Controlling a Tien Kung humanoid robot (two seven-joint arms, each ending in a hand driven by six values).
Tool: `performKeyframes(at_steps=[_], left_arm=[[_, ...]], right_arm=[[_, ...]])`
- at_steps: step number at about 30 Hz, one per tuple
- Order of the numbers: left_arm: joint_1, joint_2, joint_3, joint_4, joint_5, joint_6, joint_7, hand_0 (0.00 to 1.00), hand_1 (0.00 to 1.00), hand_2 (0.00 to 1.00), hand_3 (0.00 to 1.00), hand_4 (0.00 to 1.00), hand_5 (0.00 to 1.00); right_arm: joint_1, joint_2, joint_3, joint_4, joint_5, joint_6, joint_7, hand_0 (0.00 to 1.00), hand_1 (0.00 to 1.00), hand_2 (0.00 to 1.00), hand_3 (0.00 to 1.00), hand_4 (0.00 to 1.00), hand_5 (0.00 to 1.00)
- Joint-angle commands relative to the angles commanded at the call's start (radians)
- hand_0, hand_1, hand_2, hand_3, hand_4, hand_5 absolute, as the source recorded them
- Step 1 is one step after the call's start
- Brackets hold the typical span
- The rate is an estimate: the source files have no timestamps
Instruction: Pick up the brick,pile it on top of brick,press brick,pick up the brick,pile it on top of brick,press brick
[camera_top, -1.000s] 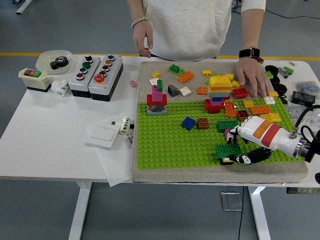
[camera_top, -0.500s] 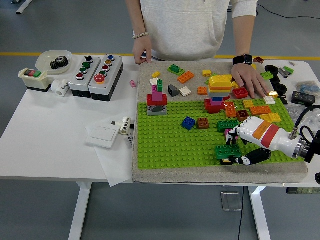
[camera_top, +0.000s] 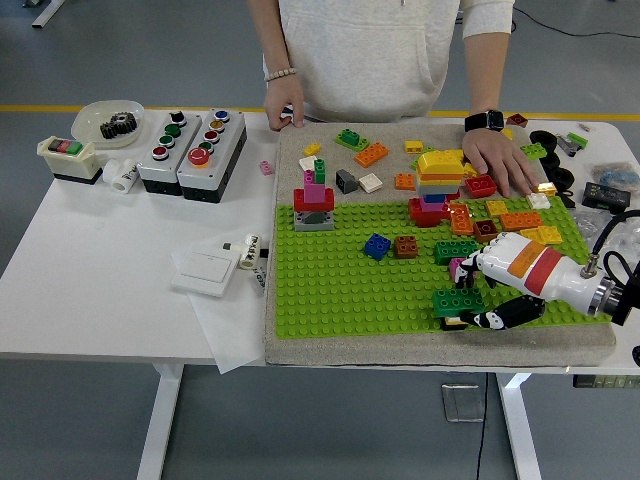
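White table (camera_top: 90, 300) spans the middle of the frame, grey mat (camera_top: 300, 345) on its right half, green baseplate (camera_top: 340, 280) on the mat's lower part. Person (camera_top: 360, 55) at top centre, one hand (camera_top: 286, 103) at the mat's upper left corner, other hand (camera_top: 505, 160) flat on the mat upper right among loose bricks. Right hand (camera_top: 478, 300) enters from lower right, white with red and orange bands, fingers clenched around a dark green brick (camera_top: 457, 300) at the baseplate's lower right; brick sits low on the plate, whether seated on the studs can't tell. Yellow-topped stack (camera_top: 438, 185) upper centre-right, red-pink-green stack (camera_top: 314, 198) at the plate's upper left. Blue brick (camera_top: 377, 246) and brown brick (camera_top: 406, 246) mid plate, side by side. Button boxes (camera_top: 192, 148) upper left, white switch (camera_top: 207, 268) on paper left of the mat.
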Motion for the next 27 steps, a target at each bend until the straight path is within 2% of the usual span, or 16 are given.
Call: performKeyframes(at_steps=[15, 16, 27], left_arm=[[-0.002, -0.001, 0.001, 0.000, -0.001, 0.001, -0.001, 0.788, 0.791, 0.780, 0.628, 0.690, 0.648], [-0.002, 0.000, 0.001, 0.000, -0.002, 0.001, -0.001, 0.789, 0.790, 0.780, 0.628, 0.689, 0.648], [-0.003, 0.000, 0.003, 0.000, -0.004, 0.001, -0.002, 0.787, 0.790, 0.780, 0.629, 0.690, 0.648]], right_arm=[[-0.003, -0.001, 0.003, 0.001, -0.003, 0.005, 0.001, 0.168, 0.301, 0.483, 0.556, 0.838, 0.389], [-0.003, -0.001, 0.004, 0.001, -0.003, 0.005, 0.001, 0.169, 0.303, 0.492, 0.571, 0.868, 0.407], [-0.004, -0.001, 0.007, 0.000, -0.008, 0.006, 0.000, 0.172, 0.303, 0.497, 0.575, 0.880, 0.412]])
